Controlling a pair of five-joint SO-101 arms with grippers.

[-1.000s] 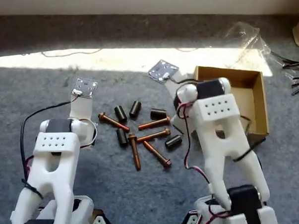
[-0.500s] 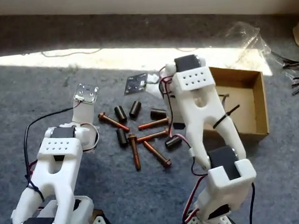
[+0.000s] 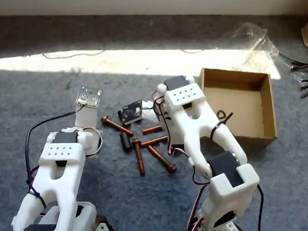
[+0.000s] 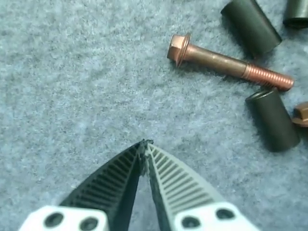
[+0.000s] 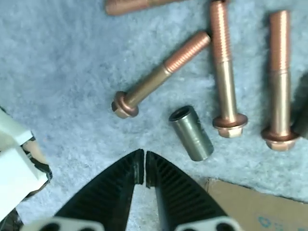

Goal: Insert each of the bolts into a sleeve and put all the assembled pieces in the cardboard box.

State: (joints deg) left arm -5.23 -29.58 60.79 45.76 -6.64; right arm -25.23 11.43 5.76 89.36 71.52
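Several copper bolts [image 3: 154,141] and black sleeves [image 3: 125,141] lie scattered on the grey carpet between the arms. The cardboard box [image 3: 263,108] stands open at the right, with nothing visible inside. My left gripper [image 4: 144,144] is shut on nothing, low over bare carpet, a short way from one bolt [image 4: 226,62] and a sleeve [image 4: 273,119]. The right arm [image 3: 187,111] stretches over the right side of the pile. My right gripper [image 5: 144,158] is shut and holds nothing. It hangs just short of a bolt [image 5: 159,77] and a sleeve [image 5: 191,134].
A crumpled clear plastic bag [image 3: 250,37] lies behind the box, and dark tools [image 3: 303,81] sit at the far right edge. A corner of cardboard [image 5: 255,207] lies beside my right gripper. Sunlit floor runs along the back.
The right arm has swung left from beside the box to over the pile, covering several sleeves. The left arm has shifted only slightly.
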